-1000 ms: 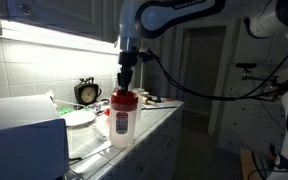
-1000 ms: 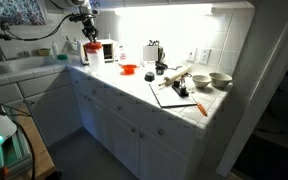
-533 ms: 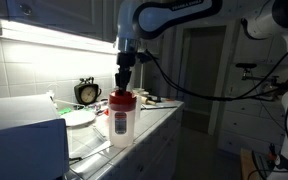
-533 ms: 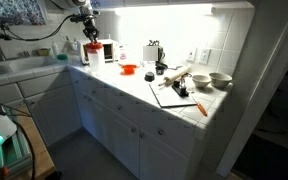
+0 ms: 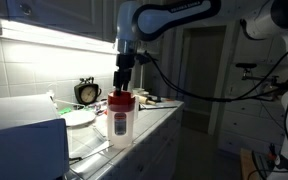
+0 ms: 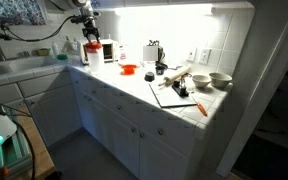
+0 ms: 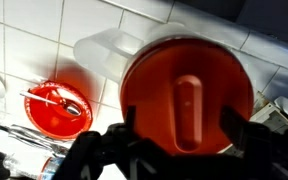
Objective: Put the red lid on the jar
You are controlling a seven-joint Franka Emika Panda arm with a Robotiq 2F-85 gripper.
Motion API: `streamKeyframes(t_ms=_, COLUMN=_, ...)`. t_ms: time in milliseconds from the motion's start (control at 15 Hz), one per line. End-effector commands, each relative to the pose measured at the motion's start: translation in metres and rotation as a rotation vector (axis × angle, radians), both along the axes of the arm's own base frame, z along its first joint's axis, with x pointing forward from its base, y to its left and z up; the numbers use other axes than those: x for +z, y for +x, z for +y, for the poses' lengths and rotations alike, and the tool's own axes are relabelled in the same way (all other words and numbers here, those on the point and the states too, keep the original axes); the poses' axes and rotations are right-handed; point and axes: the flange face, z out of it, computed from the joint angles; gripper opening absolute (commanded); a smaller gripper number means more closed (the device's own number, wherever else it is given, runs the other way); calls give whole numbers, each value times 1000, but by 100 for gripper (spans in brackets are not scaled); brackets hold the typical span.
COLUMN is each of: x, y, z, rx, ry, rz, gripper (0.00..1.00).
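Note:
The red lid (image 7: 187,92) fills the wrist view, a round disc with a raised bar across its middle. It lies flat on top of the jar (image 5: 121,124), a tall whitish cylinder with a small dark label, standing on the counter in both exterior views. My gripper (image 7: 180,126) hangs straight over the lid. Its dark fingers (image 7: 233,122) stand wide apart on either side of the bar, touching nothing, so it is open. From the side, the gripper (image 5: 124,84) sits just above the red lid (image 5: 121,98). Far off, the jar (image 6: 92,54) is small under the arm.
A red bowl (image 7: 57,107) holding a spoon stands beside the jar. A clock (image 5: 87,92) and a plate (image 5: 79,117) lie behind it, and a grey box (image 5: 24,140) to its left. Further along the counter are a cutting board (image 6: 179,95) and bowls (image 6: 221,79).
The jaws have spread apart and let go of the lid, which stays on the jar. The arm has shifted sideways very slightly.

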Motion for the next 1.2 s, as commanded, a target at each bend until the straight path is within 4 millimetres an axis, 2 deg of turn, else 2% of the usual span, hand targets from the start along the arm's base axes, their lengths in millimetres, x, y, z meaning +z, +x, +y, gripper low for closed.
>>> streamKeyframes(t_ms=0, x=9, y=-7, z=4, rx=-18, ry=12, rz=-43, gripper=100)
streamKeyframes(t_ms=267, x=24, y=-17, z=0, rx=-74, ry=54, rz=-84, gripper=100)
streamKeyframes(t_ms=600, x=33, y=-50, z=-18, rx=-133, ry=84, rz=-134, gripper=100)
streamKeyframes(t_ms=867, x=32, y=-79, z=-43, rx=-84, ry=106, rz=-213, gripper=100)
streamKeyframes(t_ms=1133, x=25, y=-108, z=-75, rx=-110, ry=126, rz=-156, gripper=100)
